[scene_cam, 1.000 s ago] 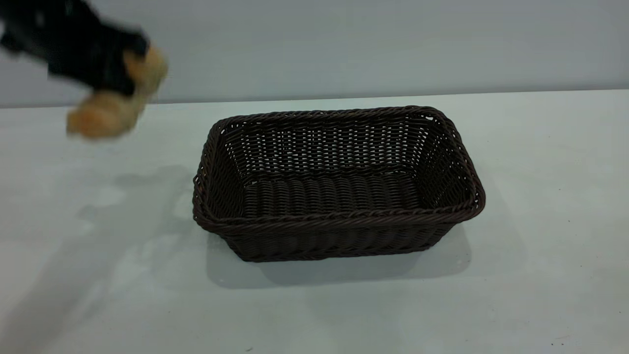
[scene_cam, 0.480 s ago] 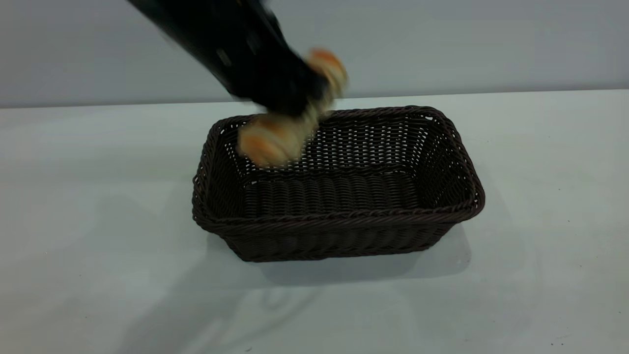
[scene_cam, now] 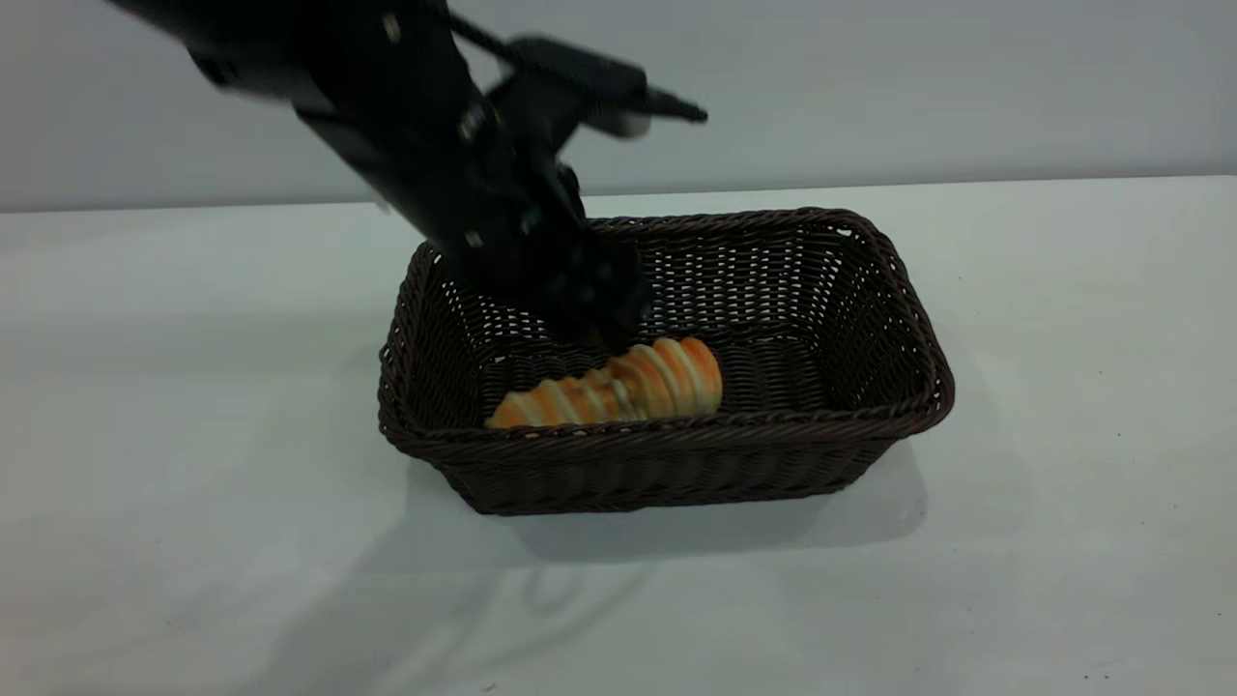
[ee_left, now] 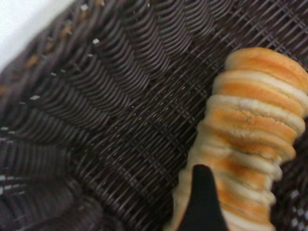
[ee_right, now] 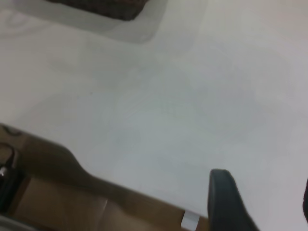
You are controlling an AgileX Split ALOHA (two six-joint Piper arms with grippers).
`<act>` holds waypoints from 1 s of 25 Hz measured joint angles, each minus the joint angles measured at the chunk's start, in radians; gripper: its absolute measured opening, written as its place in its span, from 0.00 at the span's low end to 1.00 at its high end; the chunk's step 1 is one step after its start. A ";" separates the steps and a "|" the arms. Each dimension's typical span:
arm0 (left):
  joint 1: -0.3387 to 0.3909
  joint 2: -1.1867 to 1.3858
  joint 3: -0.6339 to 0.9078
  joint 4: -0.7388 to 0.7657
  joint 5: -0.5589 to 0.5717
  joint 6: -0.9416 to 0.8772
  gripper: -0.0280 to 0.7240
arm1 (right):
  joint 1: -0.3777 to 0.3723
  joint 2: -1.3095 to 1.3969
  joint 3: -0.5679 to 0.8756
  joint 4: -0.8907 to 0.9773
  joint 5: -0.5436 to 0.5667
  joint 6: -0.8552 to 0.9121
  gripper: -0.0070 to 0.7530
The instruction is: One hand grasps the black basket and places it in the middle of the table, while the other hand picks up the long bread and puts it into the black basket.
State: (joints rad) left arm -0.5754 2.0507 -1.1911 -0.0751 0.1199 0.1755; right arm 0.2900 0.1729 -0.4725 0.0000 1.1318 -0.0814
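Note:
The black basket [scene_cam: 908,387] stands in the middle of the table [scene_cam: 1063,541]. The long bread [scene_cam: 618,387] lies on the basket's floor near the front wall, its thin end pointing left. My left gripper [scene_cam: 599,333] hangs inside the basket just above the bread's back edge, open, with neither finger around the loaf. In the left wrist view one black finger [ee_left: 204,202] shows over the bread [ee_left: 255,125] on the woven basket floor [ee_left: 120,120]; the other finger is out of frame. My right gripper [ee_right: 264,202] is open and empty over bare table, away from the basket.
The right wrist view shows the table's edge with brown floor [ee_right: 57,202] beyond it, and a corner of the basket [ee_right: 110,7] far off. Bare tabletop lies on all sides of the basket.
My left arm swept in from the far left with the bread, came over the basket and went down into it. The bread now lies on the basket's floor. The basket has not moved.

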 joint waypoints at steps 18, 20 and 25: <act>0.001 -0.972 0.004 0.110 1.012 -0.056 0.80 | 0.000 -0.173 0.000 0.008 0.001 -0.003 0.53; 0.001 -1.091 0.026 0.125 1.045 -0.060 0.80 | 0.000 -0.173 0.000 0.008 0.001 -0.003 0.53; 0.001 -1.393 0.158 0.134 1.047 -0.087 0.80 | 0.000 -0.173 0.000 0.013 0.001 -0.003 0.53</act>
State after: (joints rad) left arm -0.5745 0.6575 -1.0331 0.0584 1.1669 0.0884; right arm 0.2900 -0.0004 -0.4725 0.0131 1.1330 -0.0842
